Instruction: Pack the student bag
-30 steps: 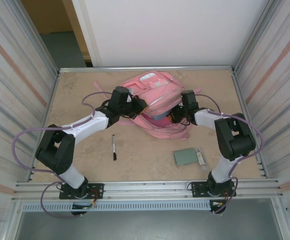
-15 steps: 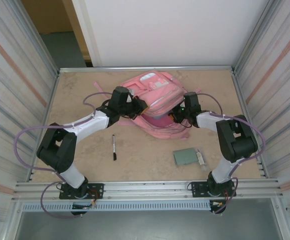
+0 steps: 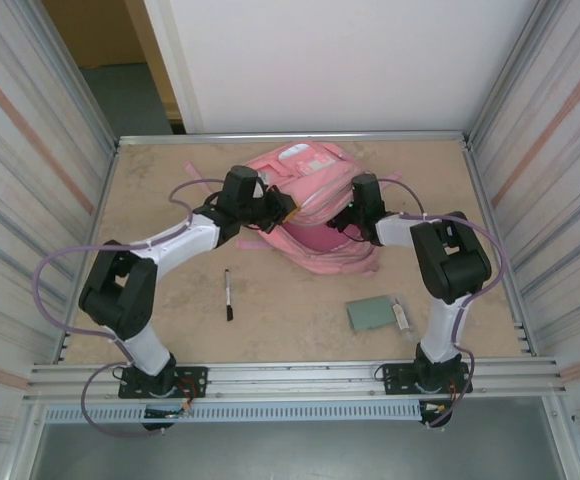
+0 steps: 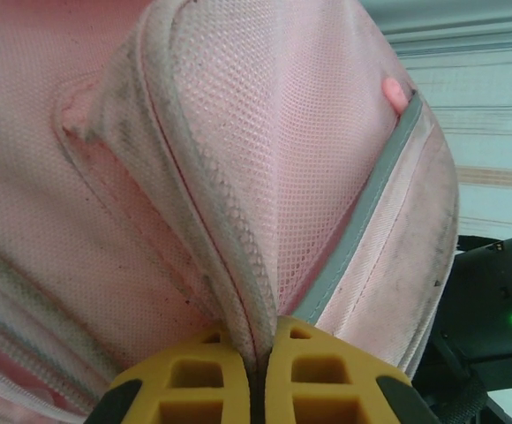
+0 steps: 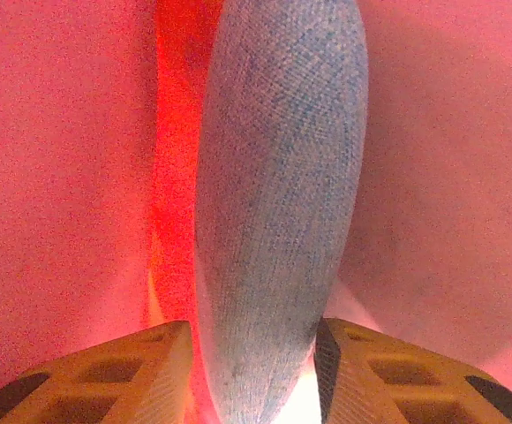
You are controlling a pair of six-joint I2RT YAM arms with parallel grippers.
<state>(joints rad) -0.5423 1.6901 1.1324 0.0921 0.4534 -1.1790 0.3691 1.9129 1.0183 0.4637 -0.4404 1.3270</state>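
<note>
The student bag [image 3: 305, 163], a large pink backpack, lies at the back middle of the table with its main opening facing the arms. My left gripper [image 3: 281, 208] is shut on the bag's zipper-edged flap [image 4: 238, 177], which is pinched between the yellow pads [image 4: 258, 353] and held up. My right gripper [image 3: 343, 222] reaches into the opening from the right. Inside, against the pink lining [image 5: 62, 177], a grey-blue fabric pouch [image 5: 278, 194] stands lengthwise between my right gripper's [image 5: 256, 353] pads, which are closed against its sides.
On the bare table near the arms lie a black pen [image 3: 228, 294], a grey-green flat card [image 3: 372, 313] and a small white item [image 3: 401, 316] beside it. Corrugated walls close in both sides. The right arm's black wrist [image 4: 494, 327] sits close to the held flap.
My right gripper has pushed up and left, deeper into the bag's opening, and its jaws have narrowed round the pouch. My left gripper has kept its hold, holding the flap at about the same height.
</note>
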